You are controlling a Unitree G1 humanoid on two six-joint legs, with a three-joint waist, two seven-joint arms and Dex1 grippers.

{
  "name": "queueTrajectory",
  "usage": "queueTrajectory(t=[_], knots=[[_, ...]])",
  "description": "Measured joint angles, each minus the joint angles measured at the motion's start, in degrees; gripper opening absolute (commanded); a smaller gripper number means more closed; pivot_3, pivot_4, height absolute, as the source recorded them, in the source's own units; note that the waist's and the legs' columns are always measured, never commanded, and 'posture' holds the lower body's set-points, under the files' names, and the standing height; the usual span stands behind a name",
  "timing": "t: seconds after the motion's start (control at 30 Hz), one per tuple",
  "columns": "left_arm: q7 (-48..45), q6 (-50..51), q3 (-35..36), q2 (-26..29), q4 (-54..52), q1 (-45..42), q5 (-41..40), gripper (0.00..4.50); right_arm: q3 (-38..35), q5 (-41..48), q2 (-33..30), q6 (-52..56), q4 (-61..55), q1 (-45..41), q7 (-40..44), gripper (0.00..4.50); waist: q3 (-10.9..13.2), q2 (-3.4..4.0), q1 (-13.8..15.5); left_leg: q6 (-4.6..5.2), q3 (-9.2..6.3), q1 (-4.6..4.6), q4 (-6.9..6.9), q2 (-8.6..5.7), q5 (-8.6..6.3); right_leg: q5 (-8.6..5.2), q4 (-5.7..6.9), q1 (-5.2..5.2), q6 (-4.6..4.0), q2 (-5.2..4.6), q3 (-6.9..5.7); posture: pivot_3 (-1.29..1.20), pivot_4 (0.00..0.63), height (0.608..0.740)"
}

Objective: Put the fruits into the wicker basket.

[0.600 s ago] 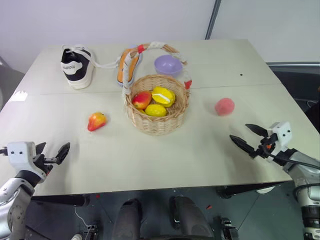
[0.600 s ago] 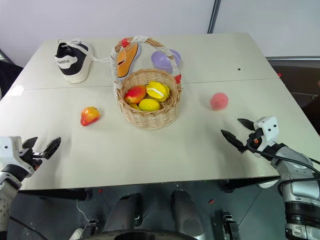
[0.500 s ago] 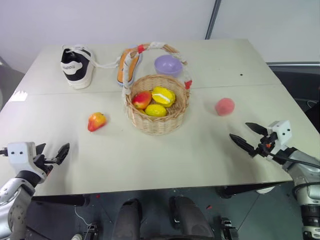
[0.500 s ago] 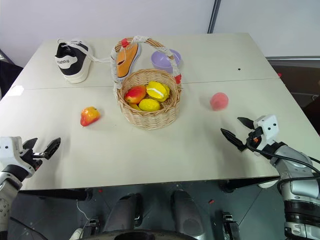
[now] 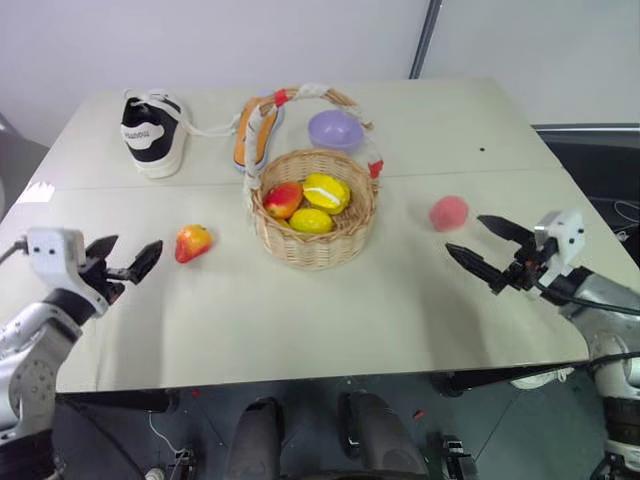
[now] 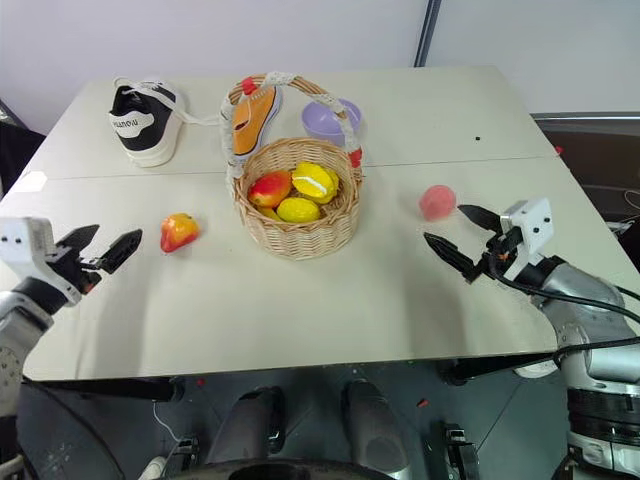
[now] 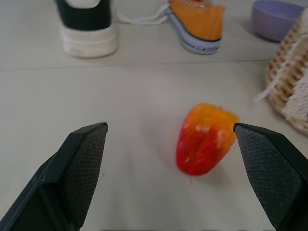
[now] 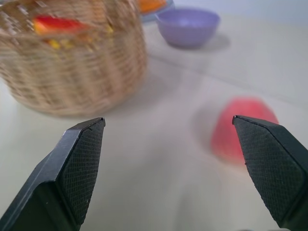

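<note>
The wicker basket (image 5: 316, 250) stands mid-table, its cloth-wrapped handle arching over the far side. In it lie a red-yellow fruit (image 5: 284, 199) and two yellow lemon-like fruits (image 5: 327, 191). A red-orange mango-like fruit (image 5: 194, 242) lies on the table left of the basket. My left gripper (image 5: 130, 252) is open just left of it, pointing at the mango-like fruit (image 7: 204, 137). A pink peach-like fruit (image 5: 449, 212) lies right of the basket. Close beside it, my right gripper (image 5: 466, 235) stands open and empty, with the peach (image 8: 243, 127) off toward one finger.
A black-and-white sneaker (image 5: 152, 130) and an orange shoe (image 5: 250, 135) lie at the back left. A lilac bowl (image 5: 335, 130) sits just behind the basket. The table's front edge (image 5: 320, 368) runs below both grippers.
Both grippers have moved up the table from its front edge: the left toward the mango-like fruit, the right toward the peach. Both stay open. The fruits and basket have not moved.
</note>
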Motion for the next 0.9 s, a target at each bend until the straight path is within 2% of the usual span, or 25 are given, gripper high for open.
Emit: queueTrajectory(t=[0.2,0.33,0.5,0.87,0.9], knots=[[-4.97,3.70,-12.30,7.65,3.94,-12.21,4.77,4.50,3.80,8.85,-4.70,11.31,-16.91,-4.61,1.67,4.42,0.00,-0.01,-0.07,0.00,-0.05,0.01,0.00,0.01,0.00,-0.02,0.01,0.00,0.03,0.06,-0.03,0.00,0.150,0.740],[-8.06,3.68,-18.49,8.37,9.20,-17.97,8.41,4.50,10.73,10.18,-4.64,15.01,-24.32,-7.61,0.82,4.42,0.01,-0.02,-0.12,0.00,-0.05,-0.06,-0.03,0.01,0.00,0.00,0.00,-0.07,-0.01,0.05,-0.03,0.00,0.150,0.740],[-10.06,4.17,-22.97,8.39,17.08,-23.22,13.01,4.50,18.24,6.21,-2.94,14.75,-26.24,-9.25,-1.17,4.42,0.02,-0.06,0.03,0.01,-0.03,-0.15,0.02,0.00,0.00,0.05,-0.01,-0.12,-0.05,0.02,-0.04,0.00,0.150,0.740],[-11.48,6.64,-27.06,7.60,23.07,-26.89,18.16,4.50,21.08,2.27,-0.24,12.45,-26.14,-10.38,-1.64,4.42,0.02,-0.08,0.13,0.01,-0.06,-0.15,0.04,0.00,0.01,0.09,0.04,-0.13,-0.03,0.03,-0.06,0.00,0.150,0.740],[-11.54,6.70,-27.24,7.16,23.61,-27.21,18.39,4.24,21.36,2.14,-0.14,12.42,-26.08,-10.40,-1.63,4.48,0.02,-0.08,0.13,0.01,-0.05,-0.16,0.04,0.00,0.01,0.11,0.04,-0.13,0.01,0.03,-0.06,0.00,0.150,0.740]])
